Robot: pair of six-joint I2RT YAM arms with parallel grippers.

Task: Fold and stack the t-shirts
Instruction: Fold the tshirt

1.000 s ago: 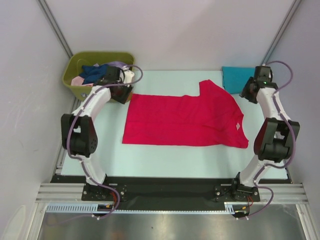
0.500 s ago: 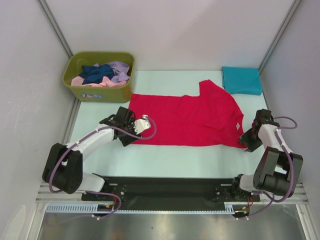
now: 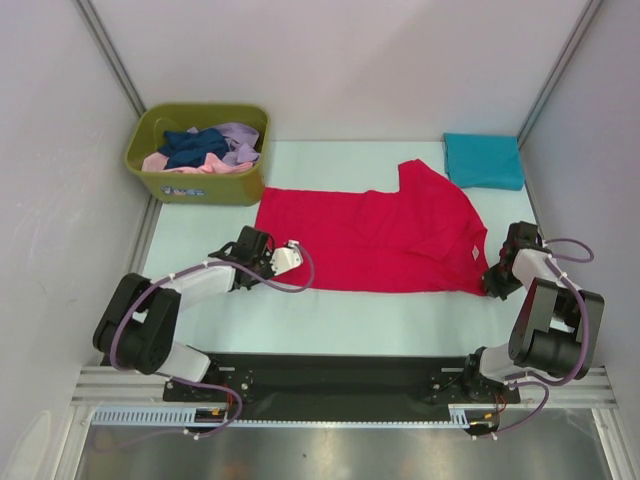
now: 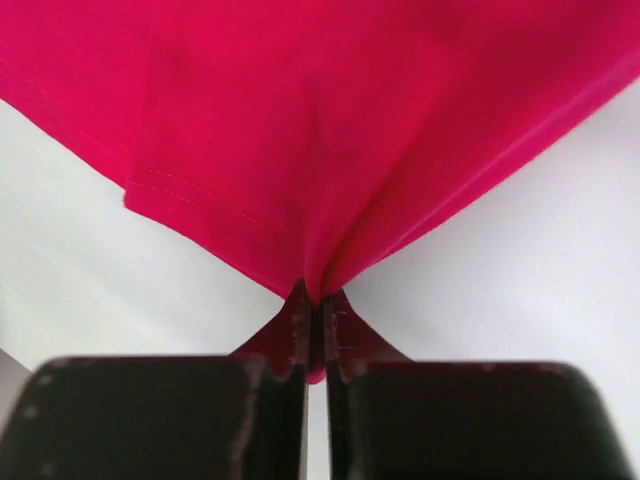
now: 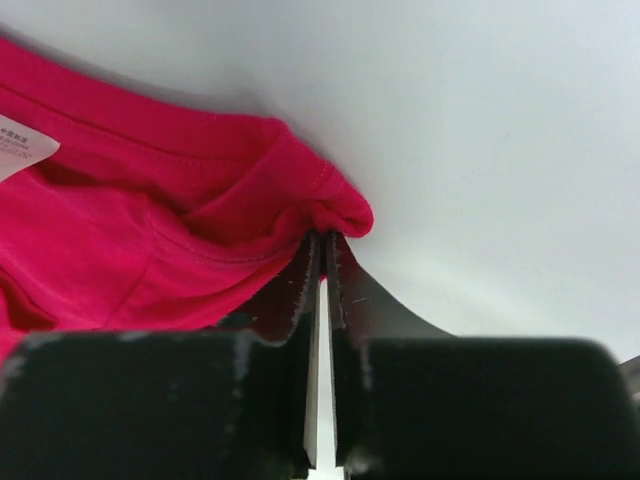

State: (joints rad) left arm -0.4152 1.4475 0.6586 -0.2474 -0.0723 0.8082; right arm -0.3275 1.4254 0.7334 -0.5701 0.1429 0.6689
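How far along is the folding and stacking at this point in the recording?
Done: one teal t-shirt lies folded at the far right corner of the table. In hand: the red t-shirt lies partly folded; the left gripper pinches its near left corner and the right gripper its near right corner. Left: folding and stacking it, plus the navy, pink and lavender t-shirts heaped in the olive bin.

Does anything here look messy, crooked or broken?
Nothing is damaged or spilled. The red t-shirt has one sleeve jutting toward the far edge, while the left gripper and right gripper each pinch a near corner. The tees in the olive bin are a crumpled heap; the teal t-shirt lies folded.
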